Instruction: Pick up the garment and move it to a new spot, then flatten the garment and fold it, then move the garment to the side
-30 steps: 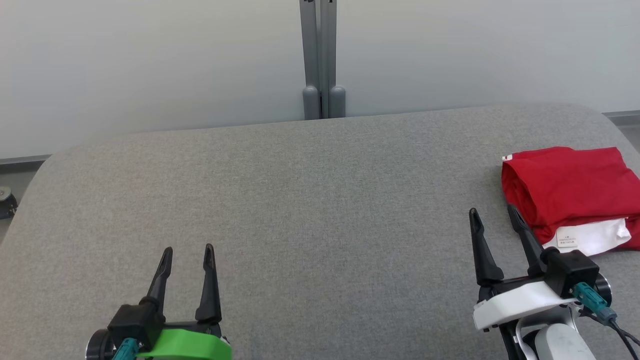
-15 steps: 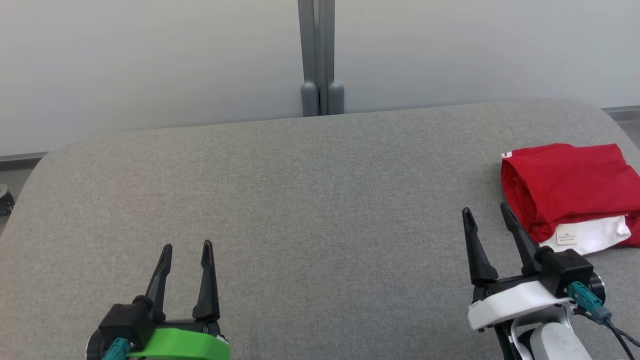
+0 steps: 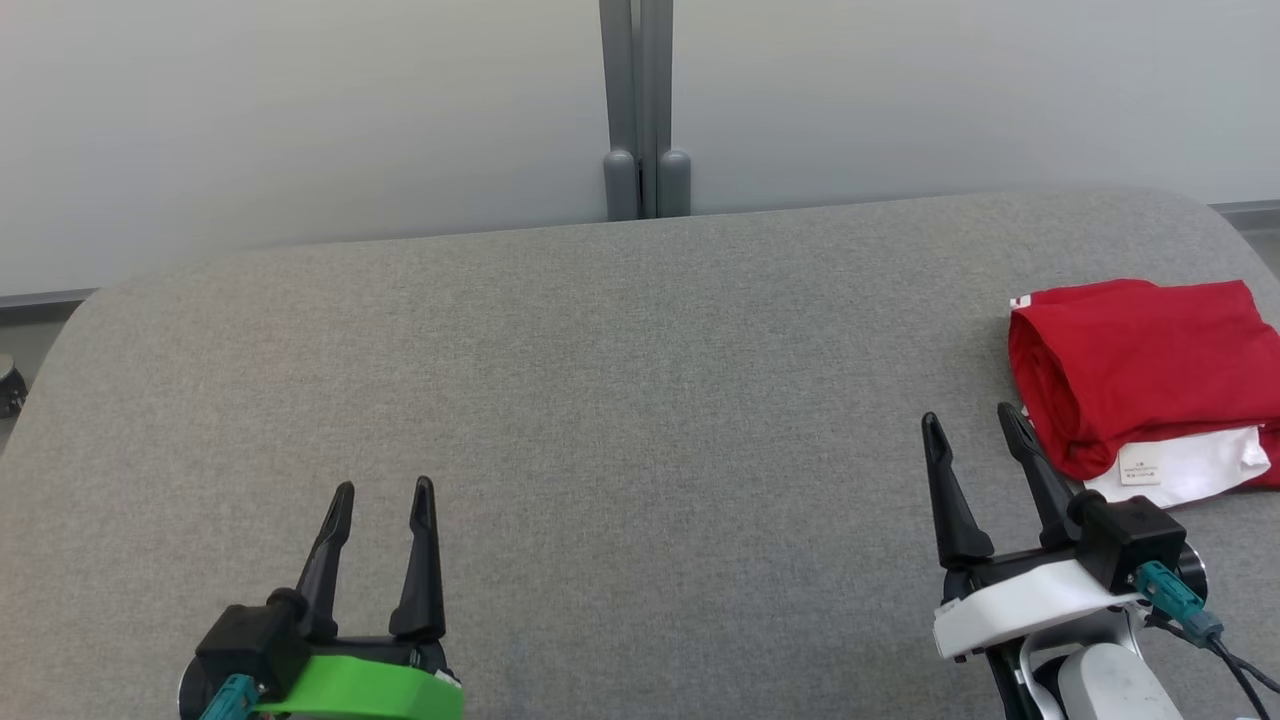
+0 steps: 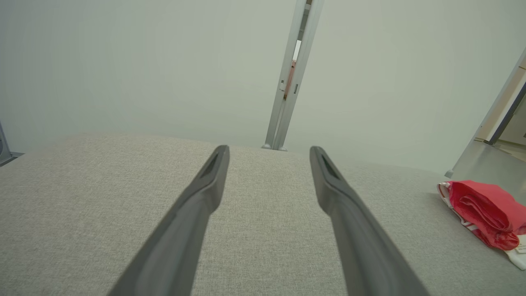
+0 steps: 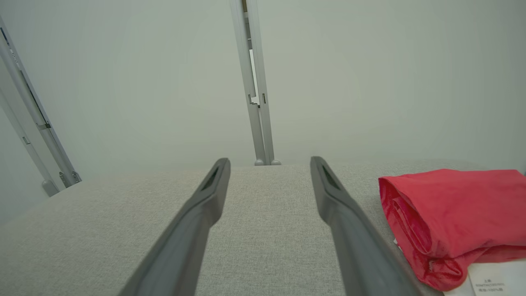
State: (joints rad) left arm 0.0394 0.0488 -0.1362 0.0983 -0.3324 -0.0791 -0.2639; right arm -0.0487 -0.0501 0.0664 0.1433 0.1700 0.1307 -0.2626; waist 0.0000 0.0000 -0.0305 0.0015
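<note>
A folded red garment (image 3: 1140, 365) with a white inner part and a care label lies at the right side of the grey fabric surface (image 3: 620, 400); it also appears as the red garment (image 5: 448, 218) and, far right, the garment (image 4: 485, 211). My right gripper (image 3: 970, 425) stands open just left of the garment's near corner, not touching it, with nothing between its fingers. Low at the left, my left gripper (image 3: 385, 490) is open and empty too, far from the garment.
The grey surface has rounded far corners and ends at a pale wall. A grey vertical post (image 3: 640, 110) stands behind the middle of its far edge. Floor shows past the surface's left (image 3: 15, 370) and right ends.
The head view has shifted a little, so the surface and garment sit slightly higher in the picture. Both grippers stay open in about the same places.
</note>
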